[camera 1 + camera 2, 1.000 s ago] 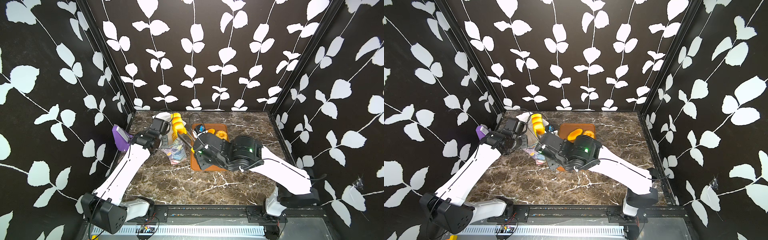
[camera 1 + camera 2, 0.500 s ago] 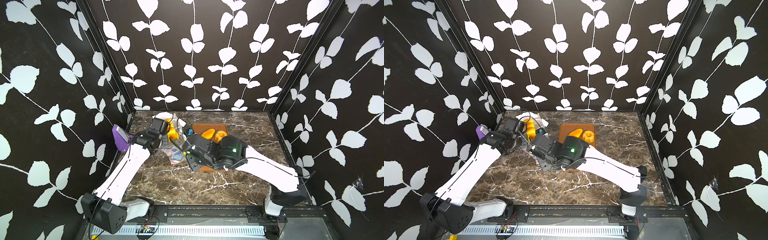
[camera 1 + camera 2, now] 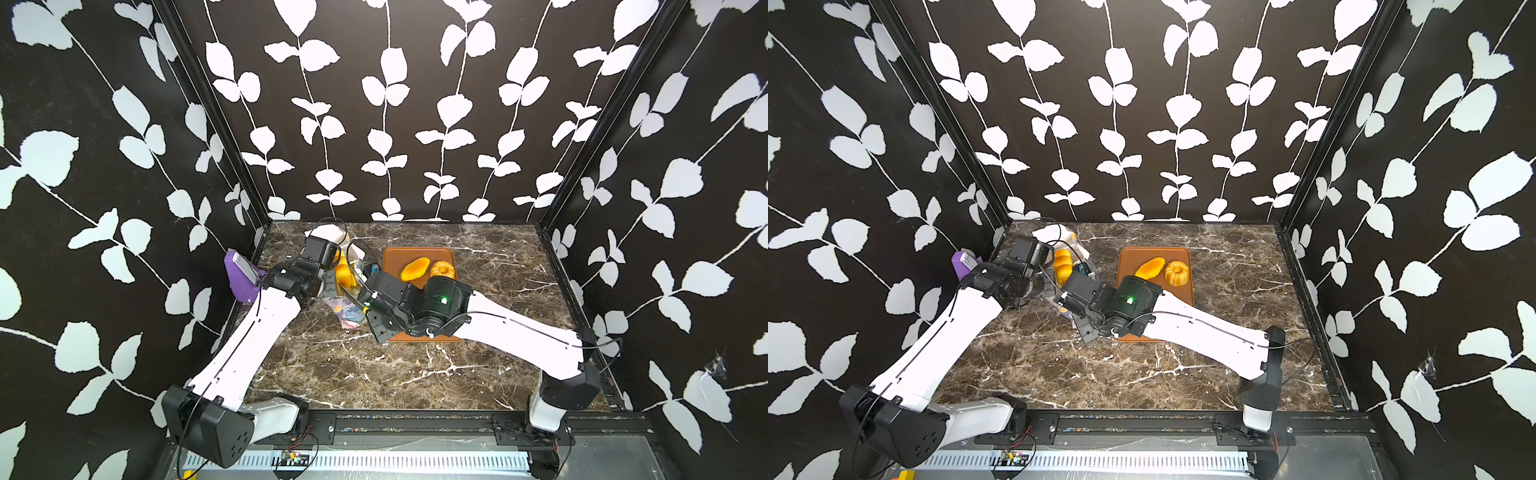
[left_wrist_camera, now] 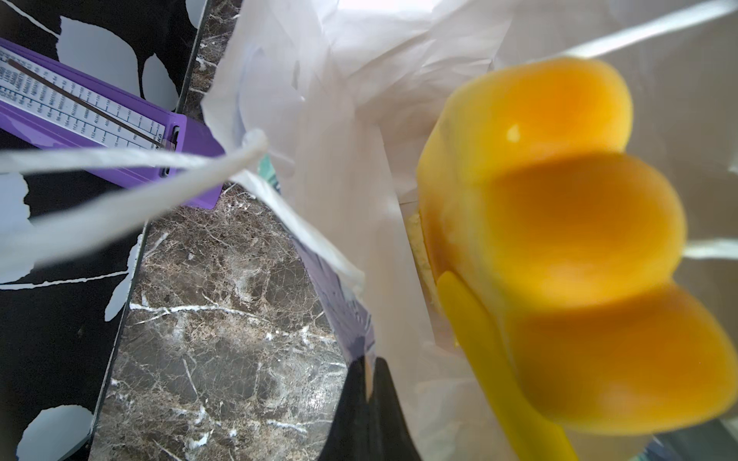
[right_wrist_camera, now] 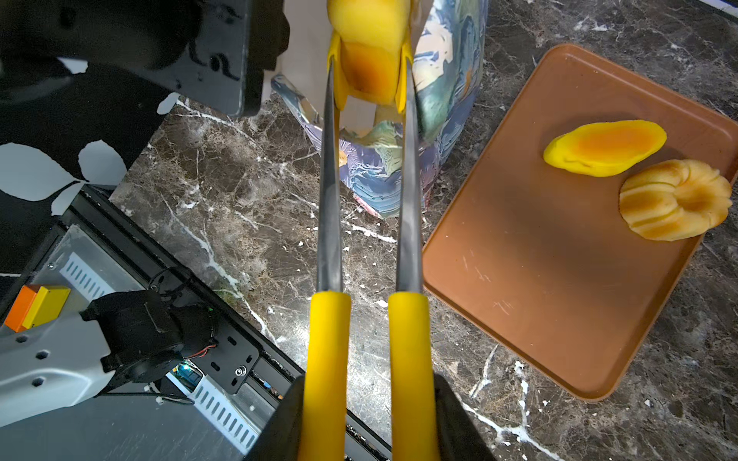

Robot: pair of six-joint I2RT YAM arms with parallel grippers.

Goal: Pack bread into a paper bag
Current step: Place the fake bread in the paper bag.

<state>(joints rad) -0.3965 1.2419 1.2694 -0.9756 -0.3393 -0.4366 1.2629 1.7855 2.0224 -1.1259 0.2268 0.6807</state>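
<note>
The paper bag (image 3: 352, 316) (image 5: 441, 99) stands at the back left, flowered outside, white inside (image 4: 339, 119). My left gripper (image 4: 369, 363) (image 3: 328, 286) is shut on the bag's rim. My right gripper (image 5: 367, 383) (image 3: 368, 297) is shut on the yellow handles of the tongs (image 5: 329, 199). The tong tips clamp a segmented loaf (image 3: 343, 274) (image 3: 1062, 264) (image 4: 559, 223) (image 5: 369, 24) in the bag's open mouth. An oval bun (image 3: 414, 268) (image 5: 605, 147) and a ring-shaped bundt (image 3: 443, 270) (image 5: 675, 199) lie side by side on the brown tray (image 3: 415, 253) (image 5: 539, 279).
A purple box (image 3: 243, 276) (image 4: 100, 131) leans against the left wall beside the bag. The tray sits to the right of the bag, and my right arm reaches across its front edge. The marble floor (image 3: 374, 374) is walled on three sides.
My right arm has swung left and carried the tongs and loaf down into the bag's mouth. The left gripper has kept its hold on the rim.
</note>
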